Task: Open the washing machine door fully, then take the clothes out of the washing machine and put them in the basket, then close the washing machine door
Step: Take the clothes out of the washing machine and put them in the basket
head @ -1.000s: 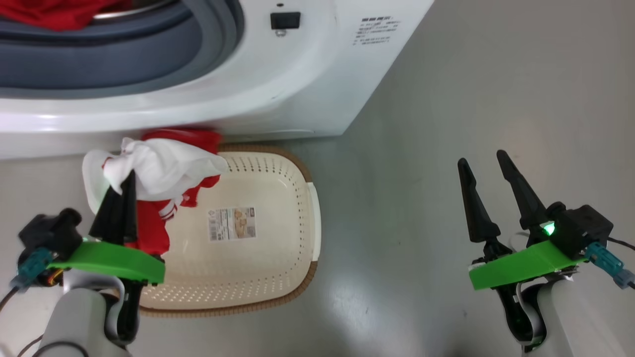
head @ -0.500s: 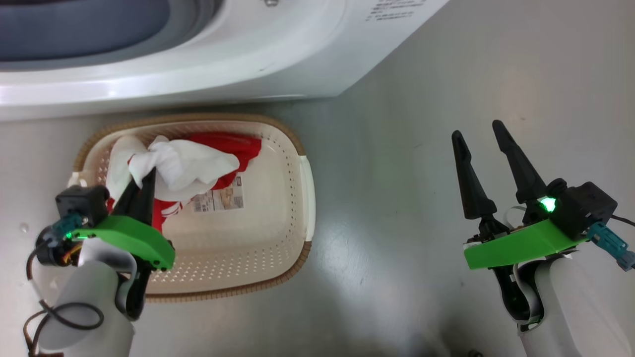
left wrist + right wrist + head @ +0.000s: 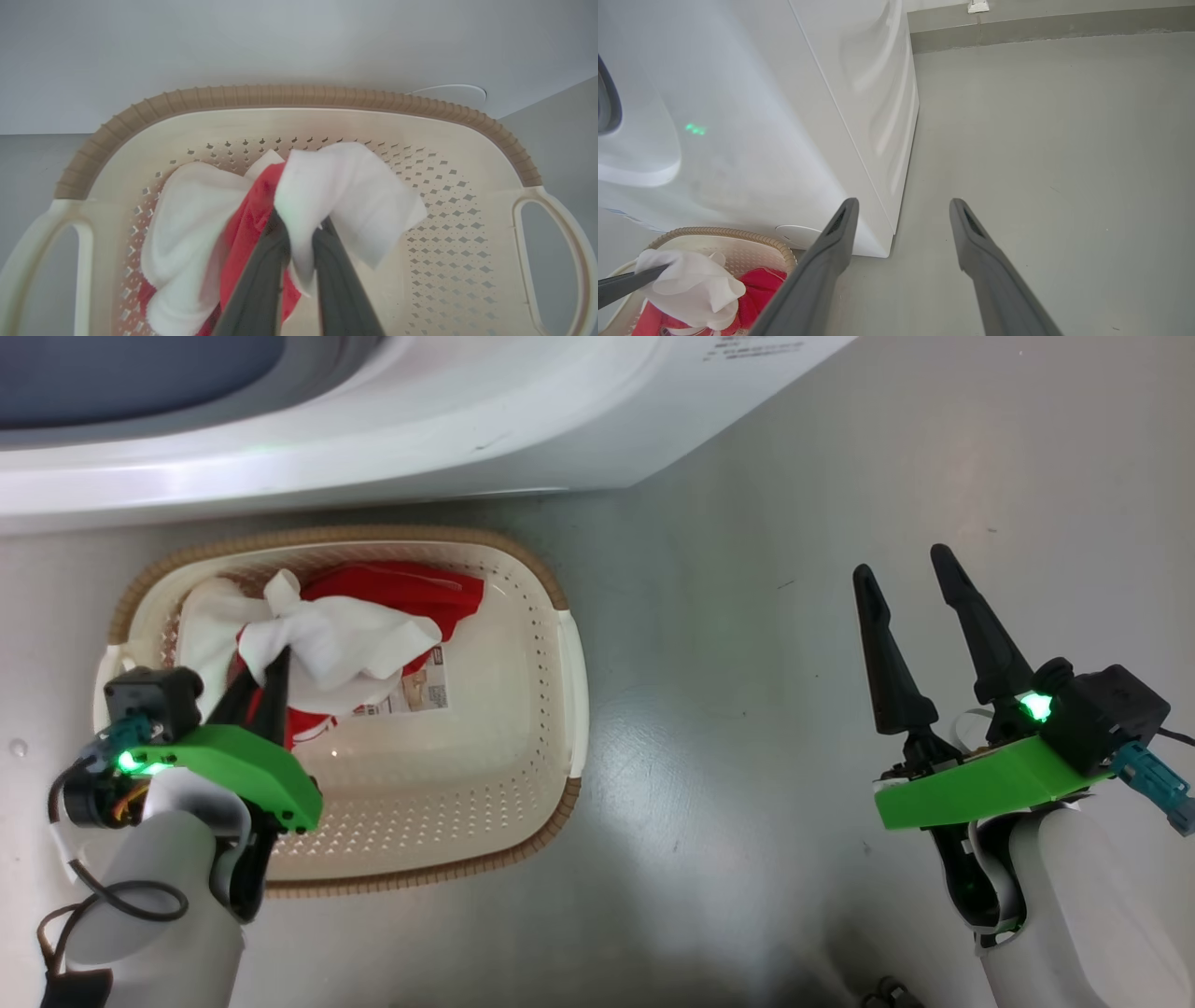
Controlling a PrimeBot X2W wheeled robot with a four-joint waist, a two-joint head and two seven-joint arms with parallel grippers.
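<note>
while left gripper (image 3: 271, 665) pinches clothes (image 3: 355, 635) inside basket (image 3: 509, 737), right gripper (image 3: 898, 560) hangs jaws apart above floor (image 3: 747, 616).

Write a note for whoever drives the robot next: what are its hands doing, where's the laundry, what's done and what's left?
Left gripper: shut on a white part of the clothes, down inside the basket.
Right gripper: open, holding nothing, over the floor.
The basket stands on the floor in front of the washing machine.
Done: this bundle is in the basket.
Left: let go, check the drum for more clothes, then close the door.
</note>
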